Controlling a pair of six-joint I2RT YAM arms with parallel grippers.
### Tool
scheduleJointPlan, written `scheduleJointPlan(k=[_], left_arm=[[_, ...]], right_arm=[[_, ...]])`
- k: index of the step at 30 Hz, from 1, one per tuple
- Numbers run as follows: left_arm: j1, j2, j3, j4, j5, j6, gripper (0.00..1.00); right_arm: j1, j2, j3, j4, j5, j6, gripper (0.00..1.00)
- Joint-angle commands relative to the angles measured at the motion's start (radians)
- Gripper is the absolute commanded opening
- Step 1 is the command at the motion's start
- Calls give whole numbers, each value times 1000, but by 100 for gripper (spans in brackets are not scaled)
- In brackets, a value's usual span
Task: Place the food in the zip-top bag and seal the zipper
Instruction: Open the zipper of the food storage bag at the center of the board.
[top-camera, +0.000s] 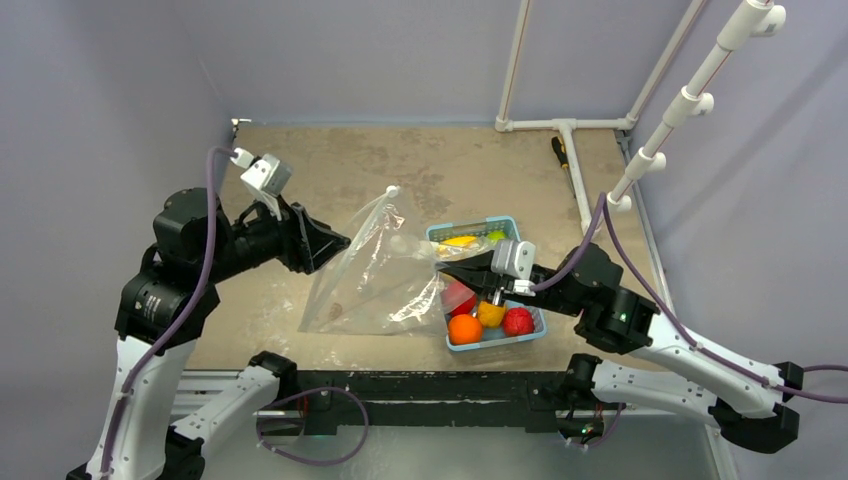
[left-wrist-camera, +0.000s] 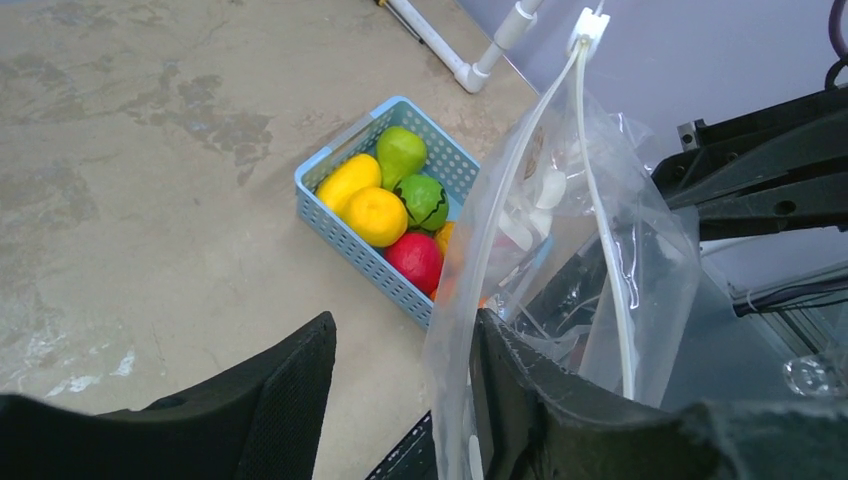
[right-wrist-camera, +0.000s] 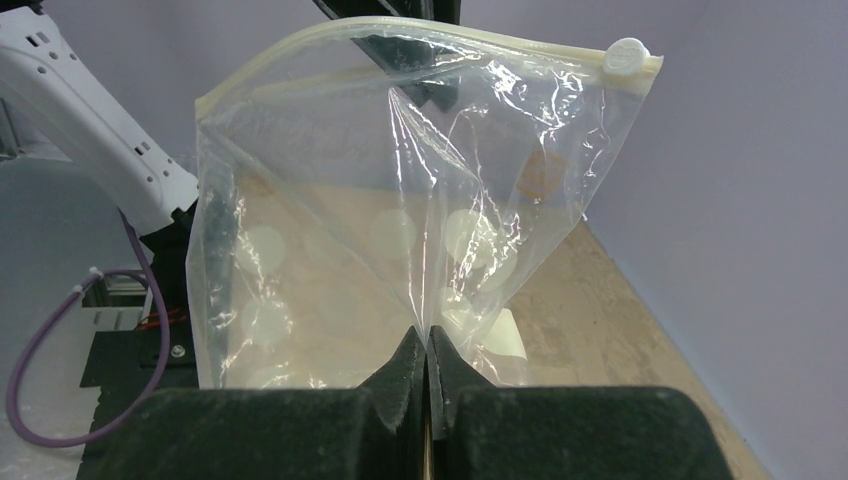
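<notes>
Zip-top bag (top-camera: 375, 275): raised between the two arms, beside the basket (left-wrist-camera: 348, 138), mouth unsealed. It is thin, crinkly clear film with white dots. The whitish zipper (right-wrist-camera: 440, 40) has a round slider (right-wrist-camera: 627, 55) at one end.

Right gripper (right-wrist-camera: 428, 350): clenched on a fold of the film.

Left gripper (left-wrist-camera: 400, 335): released, jaws apart, bag edge against one finger.

Food (left-wrist-camera: 385, 215): glossy, rounded, yellow, green, red and orange. It sits in the blue lattice basket; none seen in the bag.

Step, as judged: opening the mouth. Next likely needs the left jaws pinching the free lip and spreading it.
</notes>
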Motion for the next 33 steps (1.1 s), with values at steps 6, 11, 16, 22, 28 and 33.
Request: scheduleJointPlan(k=[6,11,16,22,28,33], left_arm=[[-4,-7,-27,41,95,11,20],[-4,-8,-35,51,132,7,0],[-4,0,-31,40,78,10,0],[-4,17,8,14,-49,19,0],[-4,27,40,1,-157,9,0],[-4,42,61,-27,-297,2,0]], right_arm=[[3,-1,44,36,-4,-23,0],[3,-3,35,40,53,-7,0],[3,3,11,115,145,27,2],[3,31,20,121,242,62,41],[3,32,29,132,275,87,57],[3,84,80,116,304,161,70]])
